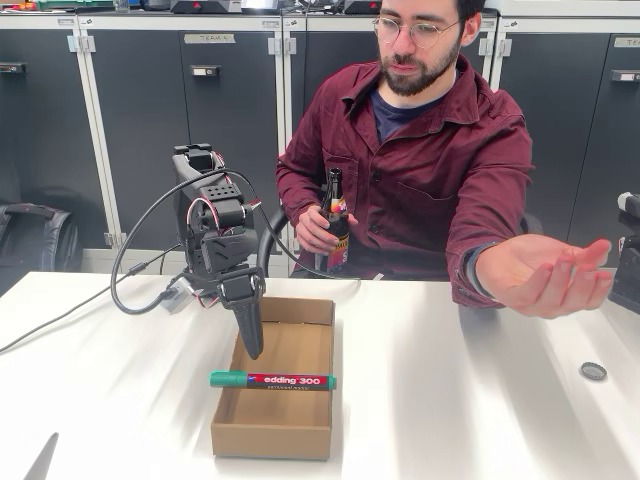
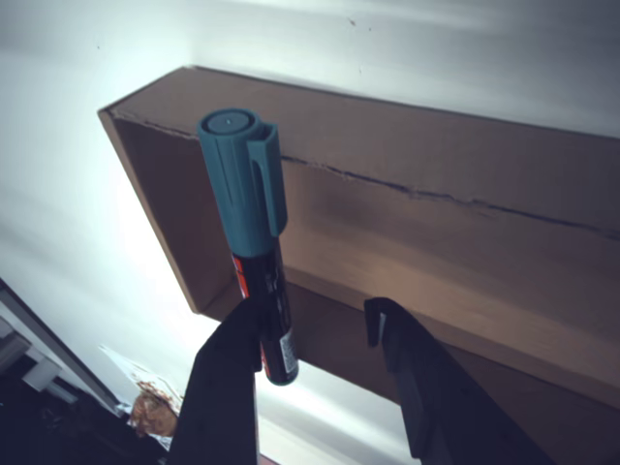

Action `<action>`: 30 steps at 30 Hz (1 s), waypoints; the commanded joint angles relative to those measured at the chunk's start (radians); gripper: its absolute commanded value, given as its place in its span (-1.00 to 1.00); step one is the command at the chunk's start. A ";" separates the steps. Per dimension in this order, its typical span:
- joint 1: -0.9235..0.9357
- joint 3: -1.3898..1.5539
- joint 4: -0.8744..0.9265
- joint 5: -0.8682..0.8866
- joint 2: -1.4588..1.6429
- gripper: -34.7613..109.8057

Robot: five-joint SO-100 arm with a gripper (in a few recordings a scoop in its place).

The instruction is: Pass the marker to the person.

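The marker (image 1: 270, 380), green-capped with a red "edding 300" label, lies crosswise on the side walls of an open cardboard box (image 1: 272, 430). My gripper (image 1: 250, 345) hangs just above the marker and points down into the box. In the wrist view the marker (image 2: 254, 232) runs up from beside the left finger (image 2: 228, 378), and the right finger (image 2: 412, 378) stands well apart from it; the gripper (image 2: 315, 339) is open and clamps nothing. The person (image 1: 420, 150) sits behind the table and holds one hand (image 1: 555, 275) out palm up at the right.
The person's other hand holds a brown bottle (image 1: 335, 215) behind the box. A small dark disc (image 1: 593, 371) lies on the white table (image 1: 450, 400) at the right. Black cables (image 1: 130, 280) loop left of the arm. Grey cabinets stand behind.
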 commanded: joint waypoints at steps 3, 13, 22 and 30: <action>0.032 -0.021 -0.028 -0.002 -0.005 -0.19; 0.055 -0.017 -0.049 0.000 -0.023 -0.15; 0.086 -0.015 -0.071 0.002 -0.037 -0.10; 0.091 -0.029 -0.077 0.015 -0.078 -0.07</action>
